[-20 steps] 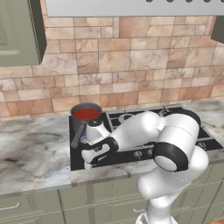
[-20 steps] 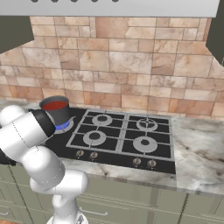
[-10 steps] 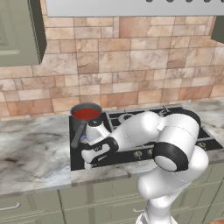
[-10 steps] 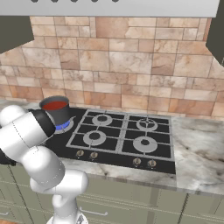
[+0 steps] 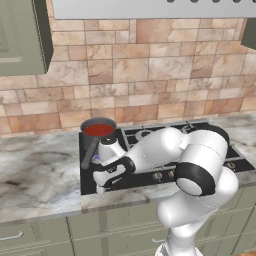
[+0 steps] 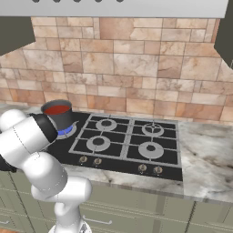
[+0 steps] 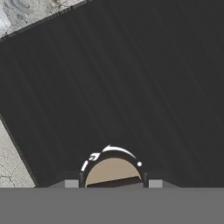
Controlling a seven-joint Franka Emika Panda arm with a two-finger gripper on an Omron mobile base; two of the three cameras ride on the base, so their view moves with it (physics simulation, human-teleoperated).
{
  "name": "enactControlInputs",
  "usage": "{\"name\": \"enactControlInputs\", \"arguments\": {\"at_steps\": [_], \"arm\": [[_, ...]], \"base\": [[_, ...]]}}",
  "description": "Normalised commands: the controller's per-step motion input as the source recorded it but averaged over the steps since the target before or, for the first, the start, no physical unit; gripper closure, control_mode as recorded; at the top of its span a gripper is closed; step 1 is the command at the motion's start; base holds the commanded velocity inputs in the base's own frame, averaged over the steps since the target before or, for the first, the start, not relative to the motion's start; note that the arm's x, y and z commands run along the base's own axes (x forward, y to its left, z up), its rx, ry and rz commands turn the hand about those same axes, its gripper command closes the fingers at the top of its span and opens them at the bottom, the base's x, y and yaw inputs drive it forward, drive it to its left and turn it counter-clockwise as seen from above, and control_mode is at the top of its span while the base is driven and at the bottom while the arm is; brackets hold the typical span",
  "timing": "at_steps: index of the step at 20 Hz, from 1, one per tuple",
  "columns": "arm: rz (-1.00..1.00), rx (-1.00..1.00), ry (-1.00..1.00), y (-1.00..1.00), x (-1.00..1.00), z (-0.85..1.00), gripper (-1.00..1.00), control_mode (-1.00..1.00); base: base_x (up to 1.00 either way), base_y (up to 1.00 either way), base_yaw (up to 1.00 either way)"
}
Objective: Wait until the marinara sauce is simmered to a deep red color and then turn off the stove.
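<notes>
the fingers (image 5: 101, 186) hang at the front left edge of the black rectangular glass stove (image 5: 131, 176), over a round metallic knob (image 7: 113, 171); released or clenched, i cannot tell. smooth deep red marinara sauce (image 5: 98, 130) sits in the dark grey saucepan (image 6: 60, 116) at back left, beside grey marbled counter (image 5: 35, 170).

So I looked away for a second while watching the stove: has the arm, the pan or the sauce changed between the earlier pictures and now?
Nothing has visibly changed. The arm holds the same pose, its gripper low over the front left corner of the stove, above a knob. The saucepan sits on the rear left burner as before, and the marinara sauce looks the same red.
</notes>
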Motion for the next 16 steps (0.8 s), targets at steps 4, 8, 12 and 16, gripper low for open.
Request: {"name": "enactControlInputs", "arguments": {"at_steps": [4, 8, 12, 16], "arm": [[0.00, 0.00, 0.00, 0.00, 0.00, 0.00, 1.00, -1.00], [0.00, 0.00, 0.00, 0.00, 0.00, 0.00, 1.00, -1.00], [0.00, 0.00, 0.00, 0.00, 0.00, 0.00, 1.00, -1.00], [0.00, 0.00, 0.00, 0.00, 0.00, 0.00, 1.00, -1.00]], "base": [[0.00, 0.00, 0.00], [0.00, 0.00, 0.00], [0.00, 0.00, 0.00], [0.00, 0.00, 0.00]]}}
